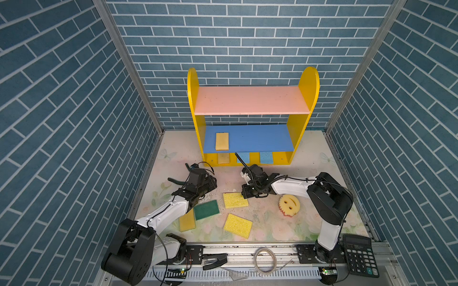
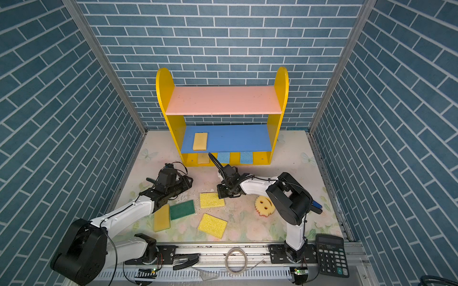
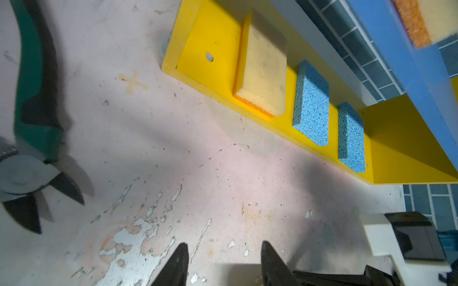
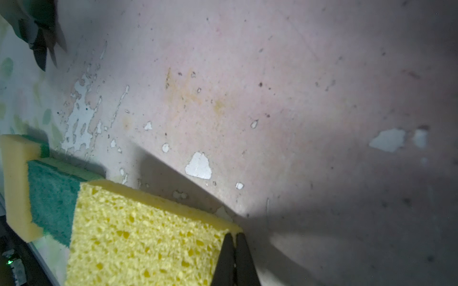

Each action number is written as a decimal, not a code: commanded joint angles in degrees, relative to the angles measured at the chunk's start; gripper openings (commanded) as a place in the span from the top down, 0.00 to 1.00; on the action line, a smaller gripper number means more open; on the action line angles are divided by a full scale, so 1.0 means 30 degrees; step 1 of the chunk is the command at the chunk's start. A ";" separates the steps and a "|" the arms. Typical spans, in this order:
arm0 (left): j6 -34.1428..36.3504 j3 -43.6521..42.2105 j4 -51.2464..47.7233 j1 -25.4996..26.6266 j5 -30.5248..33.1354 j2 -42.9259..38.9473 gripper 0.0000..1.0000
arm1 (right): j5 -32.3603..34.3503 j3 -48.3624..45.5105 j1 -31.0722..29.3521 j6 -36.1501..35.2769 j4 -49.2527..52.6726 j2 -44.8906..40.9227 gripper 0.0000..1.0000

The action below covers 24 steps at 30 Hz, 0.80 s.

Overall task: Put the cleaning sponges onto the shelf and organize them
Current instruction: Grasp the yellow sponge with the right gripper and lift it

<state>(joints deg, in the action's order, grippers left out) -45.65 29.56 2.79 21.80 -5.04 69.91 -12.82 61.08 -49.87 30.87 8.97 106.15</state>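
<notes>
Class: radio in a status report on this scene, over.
Left gripper open, empty. Right gripper shut at corner of yellow sponge. Green pliers lie nearby.

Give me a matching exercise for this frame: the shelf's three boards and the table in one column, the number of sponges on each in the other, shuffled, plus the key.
Column 1
A. pink top board
B. blue middle board
C. yellow base
D. table

Column 2
1. five sponges
2. one sponge
3. no sponge
4. three sponges

Pairs: A-3, B-2, C-4, D-1
</notes>
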 commanded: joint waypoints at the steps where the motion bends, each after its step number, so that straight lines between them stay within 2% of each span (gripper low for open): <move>1: 0.0112 -0.0245 0.1103 0.0335 -0.0582 0.0739 0.47 | 0.1338 0.1129 0.0047 -0.1218 0.1858 -0.0645 1.00; 8: 0.0350 0.0465 0.2297 0.0877 -0.1680 0.2331 0.41 | 0.1120 0.2843 0.0240 -0.4420 0.4511 -0.2009 1.00; 12: 0.1374 0.1193 0.2448 0.1802 -0.1304 0.1851 0.35 | -0.0331 0.4569 0.0993 -0.5575 0.7188 -0.2449 1.00; 16: 0.1720 0.1084 0.3749 0.2388 -0.1606 0.1339 0.30 | -0.2594 0.5035 0.1659 -0.6498 0.7788 -0.3509 1.00; 21: 0.0689 0.0088 0.6704 0.2619 -0.3276 0.1209 0.28 | -0.4973 0.6369 0.2054 -0.7651 0.9813 -0.3399 1.00; 24: 0.0690 0.0084 0.6948 0.3185 -0.3927 0.0684 0.28 | -0.5393 0.6885 0.2061 -0.8109 1.0489 -0.3236 1.00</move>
<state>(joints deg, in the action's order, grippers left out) -43.27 30.48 19.59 29.95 -13.50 73.63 -24.34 78.81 -43.51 11.44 34.85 96.53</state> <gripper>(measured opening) 0.720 0.043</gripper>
